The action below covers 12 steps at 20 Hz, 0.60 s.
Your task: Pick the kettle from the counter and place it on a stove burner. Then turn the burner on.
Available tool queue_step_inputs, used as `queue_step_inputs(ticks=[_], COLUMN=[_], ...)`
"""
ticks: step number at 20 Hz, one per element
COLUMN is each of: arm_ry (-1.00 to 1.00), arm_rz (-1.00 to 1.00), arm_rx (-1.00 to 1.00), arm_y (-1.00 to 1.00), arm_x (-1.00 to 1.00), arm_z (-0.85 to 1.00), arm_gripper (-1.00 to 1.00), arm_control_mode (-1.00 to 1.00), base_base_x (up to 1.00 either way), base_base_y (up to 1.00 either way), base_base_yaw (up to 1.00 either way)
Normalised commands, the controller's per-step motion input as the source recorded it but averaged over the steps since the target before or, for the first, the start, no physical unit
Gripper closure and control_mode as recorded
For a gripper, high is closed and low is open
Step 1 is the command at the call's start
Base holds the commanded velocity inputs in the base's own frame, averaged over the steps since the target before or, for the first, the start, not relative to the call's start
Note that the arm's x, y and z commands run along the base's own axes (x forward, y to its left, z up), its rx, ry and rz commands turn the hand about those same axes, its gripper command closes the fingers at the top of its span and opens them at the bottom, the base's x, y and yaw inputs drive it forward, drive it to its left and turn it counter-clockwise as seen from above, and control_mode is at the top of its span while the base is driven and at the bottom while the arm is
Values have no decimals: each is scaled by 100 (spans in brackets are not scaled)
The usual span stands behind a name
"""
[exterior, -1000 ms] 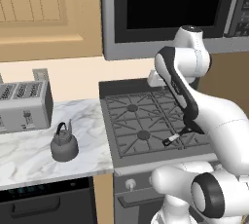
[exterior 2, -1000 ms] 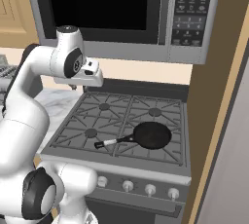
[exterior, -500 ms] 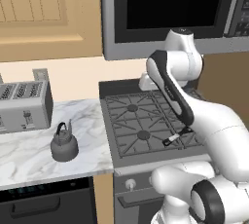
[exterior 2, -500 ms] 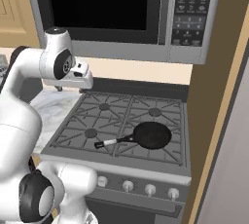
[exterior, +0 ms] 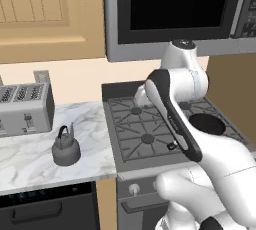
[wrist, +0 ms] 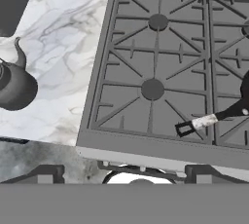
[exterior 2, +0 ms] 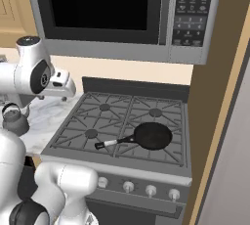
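Sitting upright on the veined marble worktop (exterior: pixel 30 159), left of the stove, small squat dark-grey metal kettle (exterior: pixel 66 149), likely rigid, smooth and light, best taken by its arched black handle (exterior: pixel 63 132), tool (wrist: pixel 124 172) standing apart and empty.

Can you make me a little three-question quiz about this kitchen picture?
1. True or false: the kettle sits on the counter.
2. What lies on the stove's right side? A) frying pan B) toaster C) kettle
3. Fill in: the tool's fingers are ____ and hold nothing.

Key: 1 true; 2 A; 3 open
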Motion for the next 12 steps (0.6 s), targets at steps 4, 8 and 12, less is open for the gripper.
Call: queue_step_inputs(ticks=[4, 8, 12], arm_ry=[-5, -3, 0], arm_rz=[5, 5, 6], arm_rx=[0, 1, 5], arm_y=[39, 45, 52], arm_x=[-34, -24, -6], arm_z=[-10, -11, -8], arm_gripper=[-100, -100, -100], arm_control_mode=[-100, -100, -100], base_base_x=[0, 0, 0], base_base_y=[0, 0, 0], base_base_yaw=[0, 0, 0])
